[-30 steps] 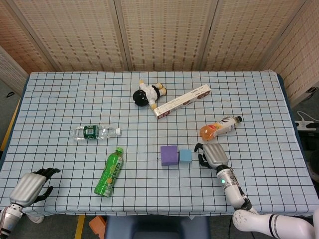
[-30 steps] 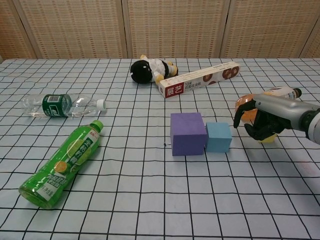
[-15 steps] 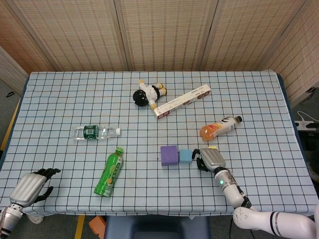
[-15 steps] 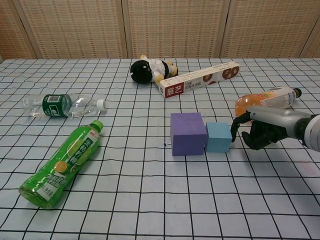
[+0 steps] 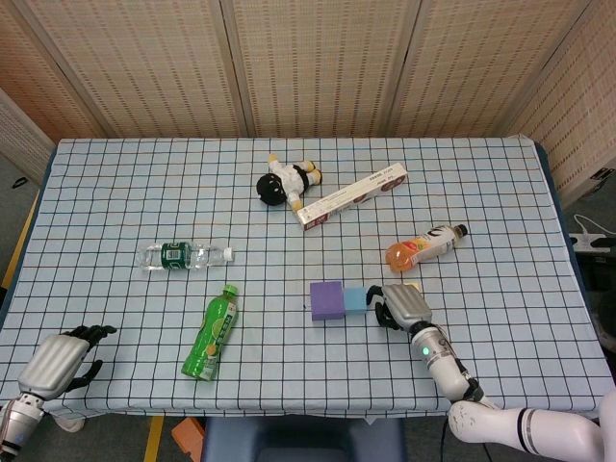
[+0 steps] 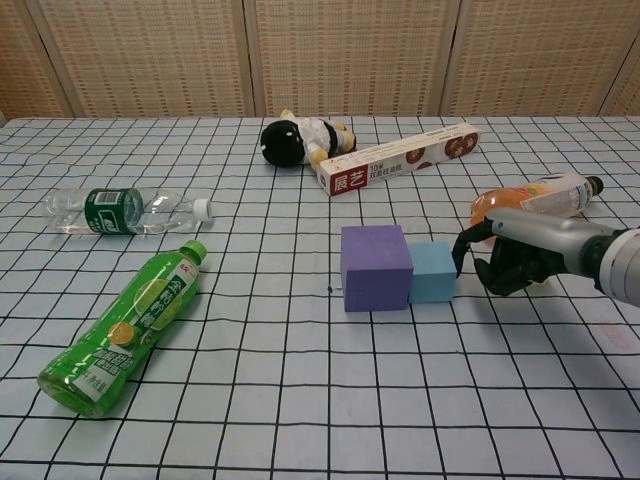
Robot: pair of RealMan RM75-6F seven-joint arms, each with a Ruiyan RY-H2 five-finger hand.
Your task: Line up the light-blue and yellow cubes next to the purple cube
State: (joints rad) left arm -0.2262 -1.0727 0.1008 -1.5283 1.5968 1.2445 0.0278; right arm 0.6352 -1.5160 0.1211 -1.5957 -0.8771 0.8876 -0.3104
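The purple cube (image 5: 325,299) (image 6: 376,267) sits near the table's middle, with the light-blue cube (image 5: 355,299) (image 6: 432,272) against its right side. My right hand (image 5: 402,304) (image 6: 510,257) lies just right of the light-blue cube, its fingers curled but empty, the yellow cube (image 5: 411,286) behind the hand. Only a sliver of that cube shows at the hand's far edge in the head view, and the chest view hides it. One fingertip reaches the light-blue cube's right face. My left hand (image 5: 60,361) rests at the front-left table edge, fingers curled, holding nothing.
An orange drink bottle (image 5: 423,246) (image 6: 530,200) lies just behind my right hand. A green bottle (image 5: 212,332) and a clear water bottle (image 5: 183,256) lie to the left. A plush toy (image 5: 287,183) and a long box (image 5: 352,195) are further back.
My right hand has slid a little to the left, closing the small gap to the light-blue cube. The left hand has not moved.
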